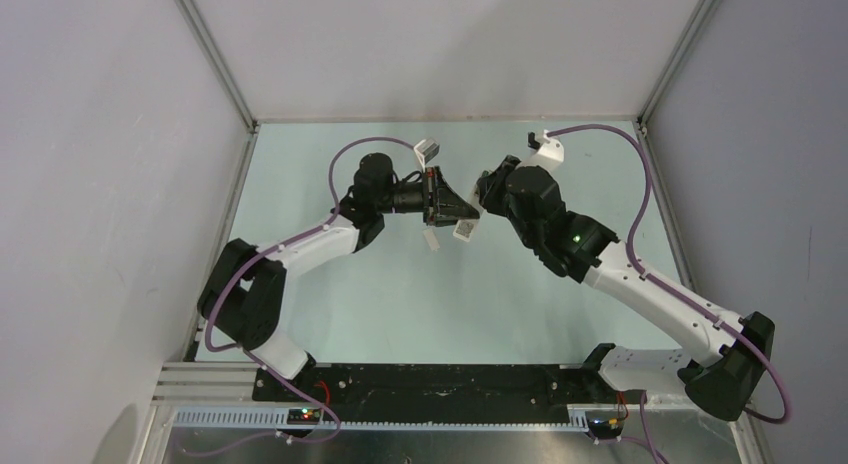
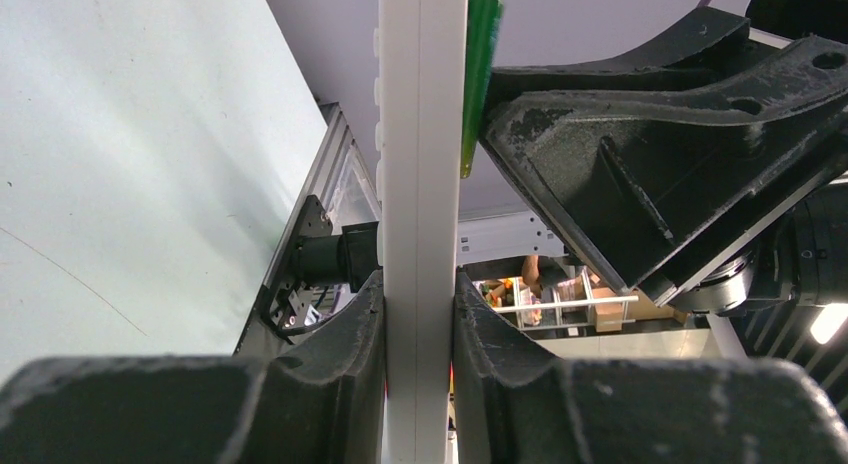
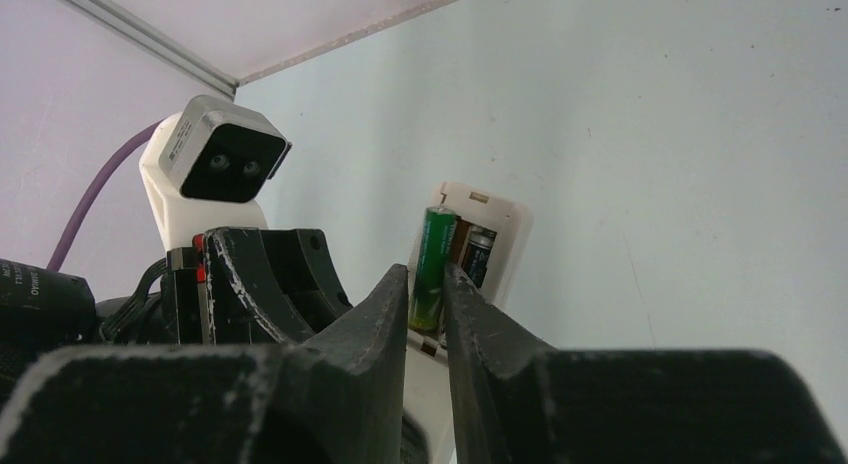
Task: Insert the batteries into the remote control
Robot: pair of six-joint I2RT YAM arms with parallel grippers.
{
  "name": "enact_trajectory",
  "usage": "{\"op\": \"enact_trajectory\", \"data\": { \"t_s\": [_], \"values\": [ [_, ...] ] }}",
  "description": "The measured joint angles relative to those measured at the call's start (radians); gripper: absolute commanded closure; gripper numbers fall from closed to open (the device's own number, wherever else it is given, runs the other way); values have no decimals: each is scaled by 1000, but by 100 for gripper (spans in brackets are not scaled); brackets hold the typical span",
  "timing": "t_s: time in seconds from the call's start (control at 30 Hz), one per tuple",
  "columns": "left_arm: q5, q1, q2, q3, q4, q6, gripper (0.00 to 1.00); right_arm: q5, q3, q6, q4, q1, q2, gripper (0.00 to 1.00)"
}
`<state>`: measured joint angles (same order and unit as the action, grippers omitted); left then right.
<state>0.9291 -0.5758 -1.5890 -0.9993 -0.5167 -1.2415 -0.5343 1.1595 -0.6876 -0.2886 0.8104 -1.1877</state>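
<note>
My left gripper is shut on the white remote control, which stands edge-on between its pads and is held above the table. In the right wrist view the remote's open battery recess faces me. One dark battery lies in the recess. My right gripper is shut on a green battery and holds it lengthwise against the recess. That battery also shows against the remote's side in the left wrist view. In the top view both grippers meet at mid-table.
The pale green table is walled by white panels with metal posts at the back corners. The left wrist camera housing sits close to the right gripper's fingers. The arm bases stand on a black rail at the near edge.
</note>
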Motion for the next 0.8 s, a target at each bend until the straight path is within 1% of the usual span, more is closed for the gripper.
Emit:
{"op": "enact_trajectory", "data": {
  "t_s": [0.1, 0.2, 0.27, 0.43, 0.5, 0.53, 0.57, 0.63, 0.77, 0.8],
  "values": [
    [-1, 0, -7, 0, 0, 0, 100, -4, 0, -2, -15, 0, 0, 73],
    [-2, 0, -13, 0, 0, 0, 100, -11, 0, -2, -34, 0, 0, 78],
    [-1, 0, -16, 0, -1, 0, 100, -12, 0, -2, -41, 0, 0, 78],
    [-1, 0, -19, 0, -2, 0, 100, -18, 1, -9, -51, 0, 1, 73],
    [-1, 0, -23, 0, -5, 0, 100, -18, 1, -14, -53, 0, 4, 69],
    [-1, 0, -23, 0, -6, 0, 100, -17, 1, -18, -54, 0, 6, 63],
    [-1, 0, -25, 0, -6, 1, 100, -15, 1, -19, -55, -2, 10, 60],
    [-1, 0, -28, 0, -16, 1, 100, -3, 1, -24, -61, -6, 21, 49],
    [-1, 0, -30, 0, -26, 3, 100, 36, 1, -34, -75, -27, 55, 37],
    [-1, 0, -31, 0, -29, 3, 100, 47, 1, -36, -79, -34, 64, 36]
  ]
}}
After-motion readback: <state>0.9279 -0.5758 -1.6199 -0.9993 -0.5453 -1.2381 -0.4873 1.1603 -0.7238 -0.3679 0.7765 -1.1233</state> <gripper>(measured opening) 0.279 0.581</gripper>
